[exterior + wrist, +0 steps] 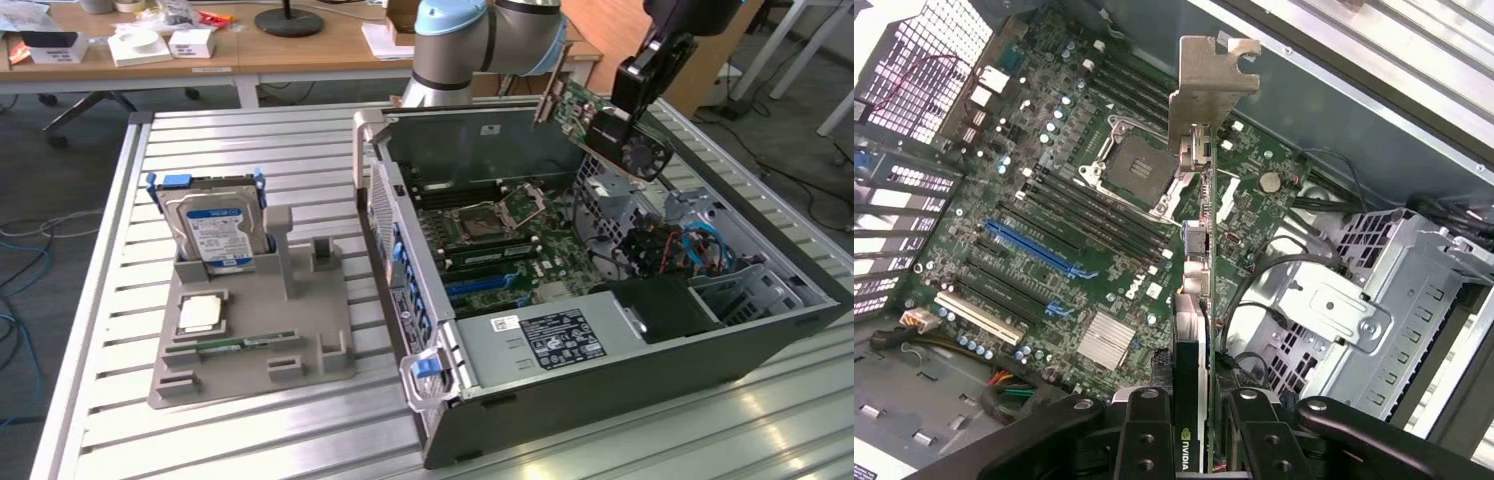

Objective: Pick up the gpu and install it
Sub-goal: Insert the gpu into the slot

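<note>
The gpu (598,118), a green card with a black fan shroud and a silver end bracket, hangs tilted above the open computer case (747,340), over its far right corner. My gripper (638,88) is shut on it from above. In the wrist view the gpu (1199,300) appears edge-on between my fingers (1146,430), with its metal bracket (1212,85) pointing away from me. Beneath it lies the motherboard (1084,200) with the bare processor socket (1134,165) and a long blue slot (1039,248). The card touches nothing in the case.
A grey holder tray (254,375) on the slatted table carries a blue-labelled hard drive (216,228), a processor (200,313) and a RAM stick (247,344). Inside the case, a metal drive cage (1374,300) and cables (667,250) crowd the side beside the board.
</note>
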Motion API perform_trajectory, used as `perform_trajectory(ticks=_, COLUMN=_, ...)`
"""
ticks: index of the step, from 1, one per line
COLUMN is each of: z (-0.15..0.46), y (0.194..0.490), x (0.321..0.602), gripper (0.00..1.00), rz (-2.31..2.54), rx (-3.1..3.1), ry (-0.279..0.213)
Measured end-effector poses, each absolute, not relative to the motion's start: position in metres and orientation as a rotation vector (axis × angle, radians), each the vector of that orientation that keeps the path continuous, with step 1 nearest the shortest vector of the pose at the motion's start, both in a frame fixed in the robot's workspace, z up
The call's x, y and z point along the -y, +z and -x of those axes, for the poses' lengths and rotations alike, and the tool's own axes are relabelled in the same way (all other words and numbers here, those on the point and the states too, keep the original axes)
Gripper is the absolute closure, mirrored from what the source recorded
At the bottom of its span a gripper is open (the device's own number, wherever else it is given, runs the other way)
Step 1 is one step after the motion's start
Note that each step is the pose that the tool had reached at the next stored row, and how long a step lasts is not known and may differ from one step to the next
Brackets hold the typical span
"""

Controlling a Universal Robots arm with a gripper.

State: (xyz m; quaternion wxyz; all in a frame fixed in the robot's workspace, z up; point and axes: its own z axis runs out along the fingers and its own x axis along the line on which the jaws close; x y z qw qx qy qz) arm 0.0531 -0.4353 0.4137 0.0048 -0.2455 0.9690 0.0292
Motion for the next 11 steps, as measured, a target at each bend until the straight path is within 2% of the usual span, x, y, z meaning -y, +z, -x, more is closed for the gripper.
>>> perform_trajectory(ticks=11, z=-0.0528, y=0.4137, x=0.4353, gripper=0.74, rz=0.805, rx=-3.026, ry=0.091)
